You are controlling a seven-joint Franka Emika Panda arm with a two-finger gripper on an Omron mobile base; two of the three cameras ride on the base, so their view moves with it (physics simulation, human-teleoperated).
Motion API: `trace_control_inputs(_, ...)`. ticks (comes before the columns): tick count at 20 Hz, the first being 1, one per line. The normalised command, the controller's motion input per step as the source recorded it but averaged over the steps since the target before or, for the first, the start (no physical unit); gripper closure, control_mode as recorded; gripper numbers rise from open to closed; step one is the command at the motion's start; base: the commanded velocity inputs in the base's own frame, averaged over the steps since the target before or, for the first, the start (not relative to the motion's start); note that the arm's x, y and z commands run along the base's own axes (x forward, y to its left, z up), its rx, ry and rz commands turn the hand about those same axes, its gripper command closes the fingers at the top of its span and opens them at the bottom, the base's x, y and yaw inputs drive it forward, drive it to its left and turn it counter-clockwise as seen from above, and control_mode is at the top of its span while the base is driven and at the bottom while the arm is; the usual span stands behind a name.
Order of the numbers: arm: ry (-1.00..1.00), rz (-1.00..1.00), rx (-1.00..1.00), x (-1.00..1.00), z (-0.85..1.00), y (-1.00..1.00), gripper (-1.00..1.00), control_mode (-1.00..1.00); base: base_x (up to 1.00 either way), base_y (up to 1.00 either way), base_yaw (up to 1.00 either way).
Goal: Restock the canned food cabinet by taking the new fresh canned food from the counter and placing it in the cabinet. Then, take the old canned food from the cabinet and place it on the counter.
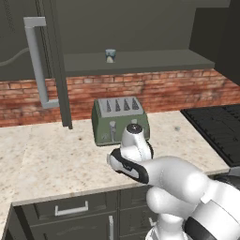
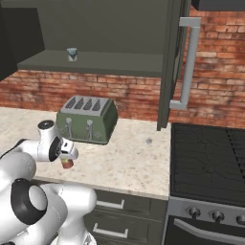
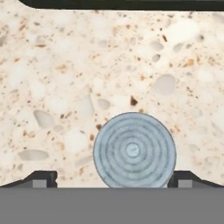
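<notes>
Grey ringed lid of red can [image 3: 134,150], lower edge cut off, body hidden, between wide-open jaws, on speckled tabletop [image 3: 65,78].

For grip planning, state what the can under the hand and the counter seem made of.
New fresh canned food: looks like metal, given its grey lid with concentric ridges.
Counter: looks like polished stone, beige with speckled flecks; being rendered, it could be a composite.

Speckled stone counter [image 3: 65,78], ridged metal lid [image 3: 134,150]

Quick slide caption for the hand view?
Open jaws straddle the ribbed grey round lid of a can standing on the beige speckled stone counter.
</notes>
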Motion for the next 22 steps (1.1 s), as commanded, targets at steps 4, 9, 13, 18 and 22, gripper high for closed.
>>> trace_control_inputs(4, 0.0, 0.0, 0.0, 0.01, -0.17, -0.04, -1.0, -1.0, 0.0, 0.0, 0.0)
trace_control_inputs(9, 0.0, 0.0, 0.0, 0.0, -0.22, -0.16, -1.0, -1.0, 0.0, 0.0, 0.0)
trace_control_inputs(13, 0.0, 0.0, 0.0, 0.0, -0.28, -0.34, -1.0, -1.0, 0.0, 0.0, 0.0)
trace_control_inputs(18, 0.0, 0.0, -0.01, 0.0, -0.19, -0.19, 1.0, -1.0, 0.0, 0.0, 0.0)
trace_control_inputs(22, 0.0, 0.0, -0.01, 0.0, -0.01, 0.0, 1.0, -1.0, 0.0, 0.0, 0.0)
